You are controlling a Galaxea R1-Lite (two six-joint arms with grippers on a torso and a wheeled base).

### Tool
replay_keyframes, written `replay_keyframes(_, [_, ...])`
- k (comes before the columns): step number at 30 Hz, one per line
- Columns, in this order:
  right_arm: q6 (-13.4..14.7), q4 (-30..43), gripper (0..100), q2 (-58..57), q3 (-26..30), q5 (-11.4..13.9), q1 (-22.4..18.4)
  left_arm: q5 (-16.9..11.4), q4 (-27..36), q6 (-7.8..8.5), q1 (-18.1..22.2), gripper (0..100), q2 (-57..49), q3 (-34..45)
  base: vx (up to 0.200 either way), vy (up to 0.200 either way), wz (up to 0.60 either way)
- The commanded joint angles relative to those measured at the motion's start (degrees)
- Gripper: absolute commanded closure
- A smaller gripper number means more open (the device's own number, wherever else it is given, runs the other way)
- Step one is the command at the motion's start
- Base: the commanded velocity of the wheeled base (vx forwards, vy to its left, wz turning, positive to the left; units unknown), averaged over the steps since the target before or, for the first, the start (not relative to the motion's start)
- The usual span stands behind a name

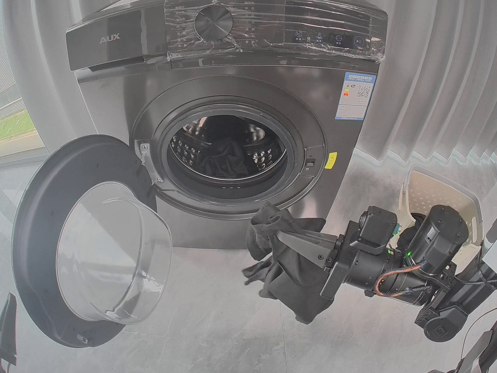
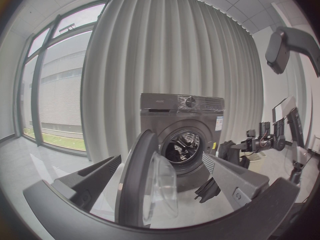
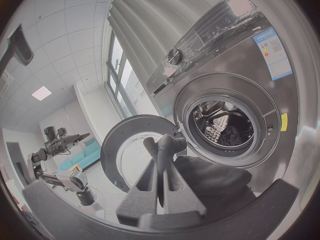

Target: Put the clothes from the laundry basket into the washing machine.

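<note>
Your right gripper (image 1: 280,235) pinches a black cloth (image 1: 295,282) near the washing machine (image 1: 228,85). Your left gripper (image 2: 160,157) is wide open.

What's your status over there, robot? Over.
Right gripper shut on dark garment, just below the washing machine opening. Left gripper open, empty. Door swung wide, path looks clear.

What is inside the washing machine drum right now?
A dark garment lies at the bottom of the drum, against its perforated wall. The drum's front lower part is hidden behind the door opening's rim.
</note>
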Motion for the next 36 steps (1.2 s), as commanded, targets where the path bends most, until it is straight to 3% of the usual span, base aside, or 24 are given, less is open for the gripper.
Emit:
replay_keyframes(1, [4.38, 0.05, 100, -0.19, 0.14, 0.01, 0.51, -4.85, 0.16, -0.32, -5.13, 0, 14.06, -2.05, 0.0, 0.0, 0.0])
replay_keyframes(2, [5.61, 0.05, 100, -0.36, -0.13, 0.01, 0.42, -6.08, 0.16, -0.14, -6.36, 0, 16.26, -2.05, 0.0, 0.0, 0.0])
replay_keyframes(6, [5.79, 0.05, 100, -0.27, -1.62, 0.01, 0.42, -8.02, -0.37, 0.12, -8.73, 0, 21.79, -2.49, 0.0, 0.0, 0.0])
replay_keyframes(21, [5.79, 0.05, 100, 0.96, -7.77, -0.25, 0.42, -8.02, -13.38, 0.38, -16.82, 0, 42.62, -2.58, 0.0, 0.0, 0.0])
replay_keyframes(28, [5.7, 0.05, 100, 1.22, -7.42, -0.16, 0.6, -8.02, -19.62, 0.3, -22.09, 0, 51.68, -3.72, 0.0, 0.0, 0.0])
replay_keyframes(36, [5.7, -0.04, 100, 0.78, -4.7, 0.01, 2.27, -9.25, -30.6, 0.56, -23.06, 0, 63.81, -4.77, 0.0, 0.0, 0.0])
